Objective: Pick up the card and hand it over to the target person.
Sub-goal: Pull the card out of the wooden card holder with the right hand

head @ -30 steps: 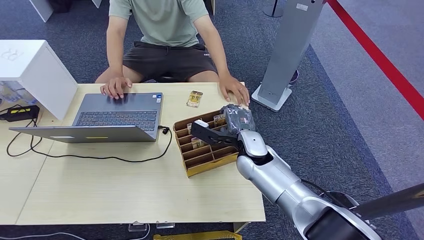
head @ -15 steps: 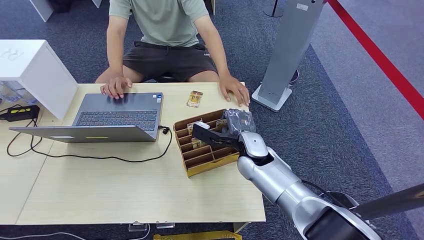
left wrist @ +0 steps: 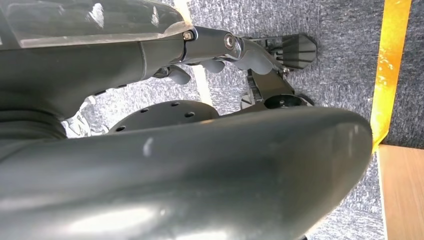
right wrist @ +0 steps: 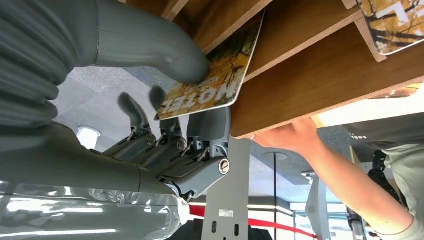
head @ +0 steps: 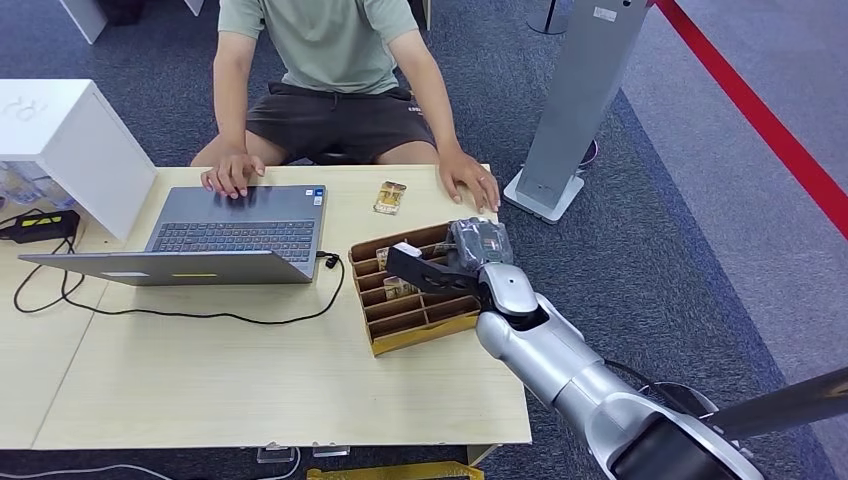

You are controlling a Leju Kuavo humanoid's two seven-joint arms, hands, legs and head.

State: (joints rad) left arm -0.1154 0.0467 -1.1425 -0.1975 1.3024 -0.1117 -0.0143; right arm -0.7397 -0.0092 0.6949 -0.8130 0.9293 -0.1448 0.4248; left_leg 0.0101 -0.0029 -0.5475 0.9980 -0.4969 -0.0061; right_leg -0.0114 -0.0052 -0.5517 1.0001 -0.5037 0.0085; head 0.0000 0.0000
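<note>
A yellow-and-orange printed card [right wrist: 215, 85] sticks partway out of a slot of the wooden card rack [right wrist: 310, 80]. My right hand [right wrist: 190, 130] pinches it, the thick thumb on its printed face and the darker fingers behind it. In the head view my right hand [head: 455, 262] reaches over the far end of the brown slotted rack [head: 420, 330] on the table. The person [head: 320, 50] sits across the table with one hand [head: 470, 185] flat on the tabletop near the rack. My left hand [left wrist: 220, 55] hangs beside the table, fingers loosely extended and holding nothing.
Another card [head: 389, 197] lies on the table beyond the rack. An open laptop [head: 235, 235] with a black cable [head: 200, 315] sits left of the rack, and a white box [head: 70, 140] at the far left. A grey stand [head: 575, 100] rises right of the table.
My right hand has edged slightly nearer and to the right over the rack. The person and the other things on the table have stayed still, but the rack has shifted and turned slightly.
</note>
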